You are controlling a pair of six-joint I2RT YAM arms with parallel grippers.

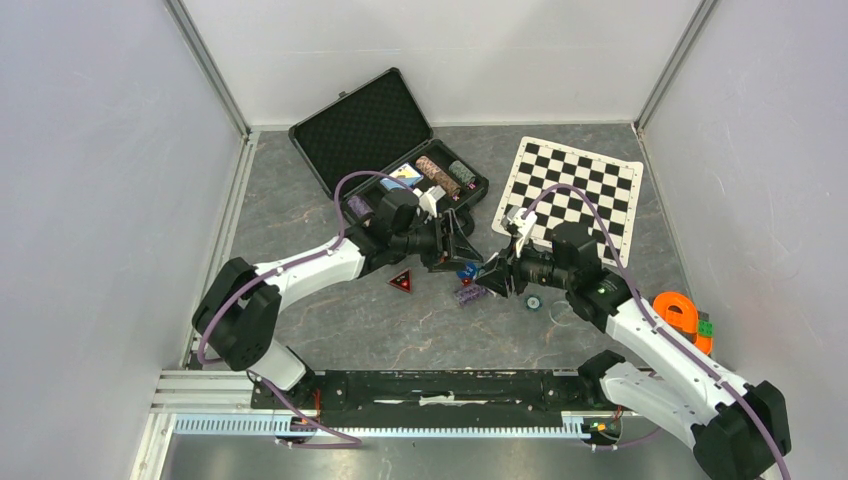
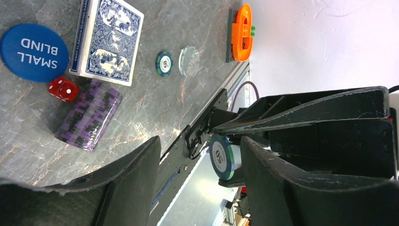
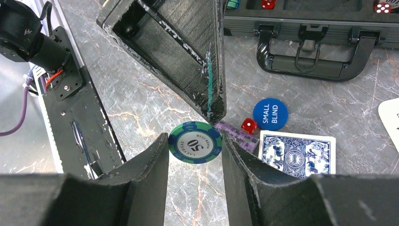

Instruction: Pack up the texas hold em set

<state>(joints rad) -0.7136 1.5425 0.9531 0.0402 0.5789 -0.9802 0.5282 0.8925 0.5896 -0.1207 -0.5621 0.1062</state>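
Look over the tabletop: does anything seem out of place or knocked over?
Yes. A purple chip stack lies on its side beside a red die, and a single green chip sits apart by a clear disc, all outside the case.

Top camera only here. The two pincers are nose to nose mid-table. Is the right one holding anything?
Observer: Yes, the right pincer grips a green-and-blue chip marked 50 by its edges.
Operator: Is the left one gripping it too?
Observer: No, the left pincer is open, with nothing gripped.
Operator: What's lying loose beneath them?
Observer: A blue-backed card deck, a blue button reading SMALL BLIND, a red die and a purple chip stack on its side.
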